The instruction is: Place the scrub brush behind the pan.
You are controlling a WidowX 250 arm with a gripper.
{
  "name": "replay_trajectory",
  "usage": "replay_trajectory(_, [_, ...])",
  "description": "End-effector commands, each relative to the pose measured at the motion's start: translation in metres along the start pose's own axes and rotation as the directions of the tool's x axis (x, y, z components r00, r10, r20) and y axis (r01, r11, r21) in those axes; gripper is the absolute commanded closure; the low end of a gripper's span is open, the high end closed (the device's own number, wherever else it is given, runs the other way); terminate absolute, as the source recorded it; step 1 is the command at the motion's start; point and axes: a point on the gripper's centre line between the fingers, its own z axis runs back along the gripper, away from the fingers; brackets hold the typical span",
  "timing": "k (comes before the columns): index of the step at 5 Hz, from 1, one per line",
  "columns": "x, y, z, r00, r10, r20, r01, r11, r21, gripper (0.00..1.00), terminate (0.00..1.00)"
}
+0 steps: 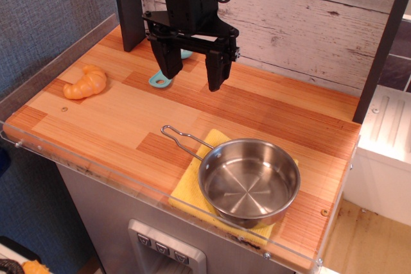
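Note:
The teal scrub brush (pixel 162 80) lies on the wooden tabletop at the back, mostly hidden behind my gripper; only its handle end with the hole and a bit near the head show. My gripper (pixel 192 75) hangs open just above and in front of it, the left finger (pixel 169 62) overlapping the brush, nothing held. The shiny steel pan (pixel 249 181) with its wire loop handle sits at the front right on a yellow cloth (pixel 192 187).
An orange croissant (pixel 85 83) lies at the left of the table. A dark post (pixel 128 4) stands at the back left, a plank wall behind. A clear acrylic rim (pixel 96 171) runs along the table's front and right edges.

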Motion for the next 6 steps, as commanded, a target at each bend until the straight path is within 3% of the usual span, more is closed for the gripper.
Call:
replay_trajectory(1, [0.000, 0.000, 0.000, 1.000, 0.000, 0.000, 0.000, 1.000, 0.000, 0.00, 0.00])
replay_trajectory(2, [0.010, 0.037, -0.001, 0.993, 0.112, 0.029, -0.112, 0.994, -0.008, 0.00, 0.00])
replay_trajectory(4, [0.046, 0.096, -0.014, 0.967, 0.248, 0.058, -0.251, 0.967, 0.054, 0.00, 0.00])
replay_trajectory(6, [0.059, 0.101, -0.046, 0.950, 0.305, 0.073, -0.310, 0.947, 0.085, 0.00, 0.00])
